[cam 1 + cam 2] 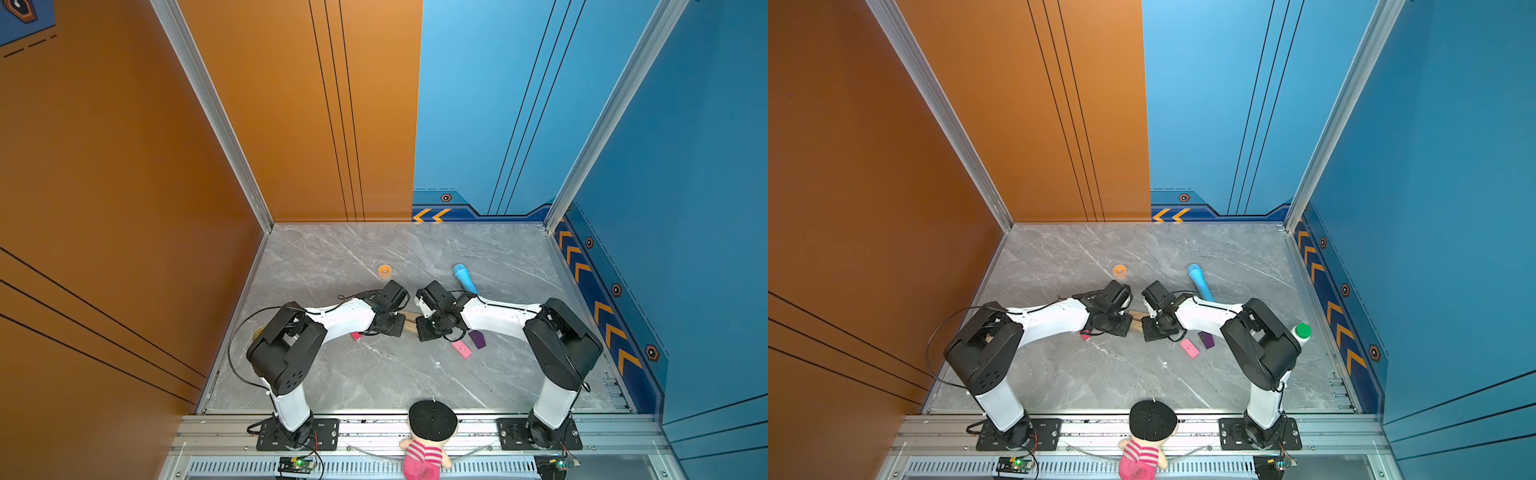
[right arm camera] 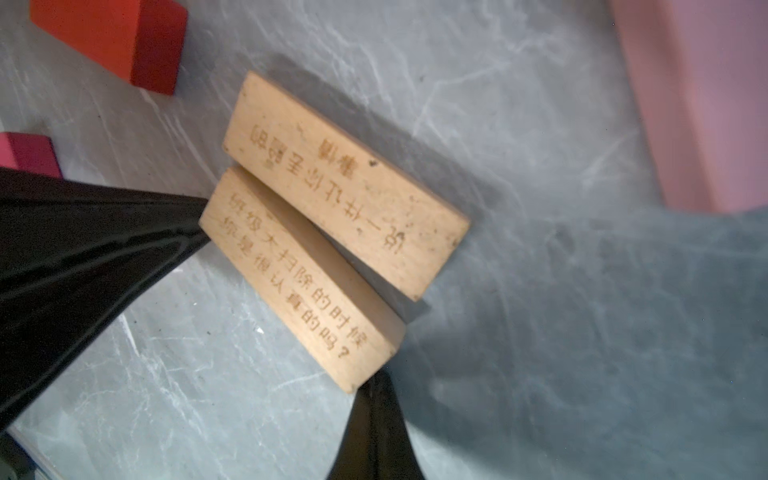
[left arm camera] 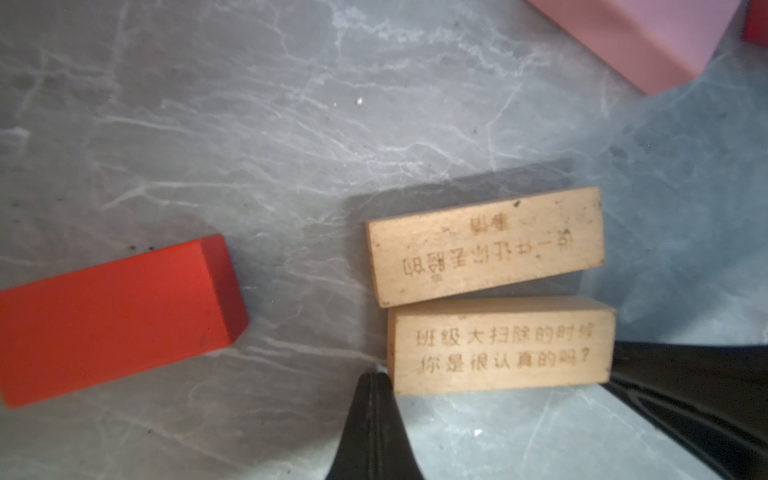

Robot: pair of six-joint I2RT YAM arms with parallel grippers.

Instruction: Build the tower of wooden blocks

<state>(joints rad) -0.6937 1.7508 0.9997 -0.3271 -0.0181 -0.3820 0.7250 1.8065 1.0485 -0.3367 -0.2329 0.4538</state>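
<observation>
Jaws pressed together, your left gripper [image 3: 371, 399] and right gripper [image 2: 376, 401] are bracing a tan block [image 3: 500, 347] endwise. You are likely squaring it against the second block [image 3: 484, 245] beyond the jaws.

orange wall [image 1: 104, 166] left | blue wall [image 1: 706, 166] right | grey marble floor [image 1: 374, 374] | aluminium corner posts [image 1: 209, 104]

In both top views the tan slabs [image 1: 410, 322] sit mostly hidden under the left arm [image 1: 345, 318] and right arm [image 1: 490, 318], a sliver showing; a magenta piece [image 1: 356, 336] barely peeks from beneath the left arm; in the left wrist view the picture's edges cut off the red brick [image 3: 112, 320] and a pale pink brick [image 3: 648, 37]; the slabs' engraved lettering is readable.
</observation>
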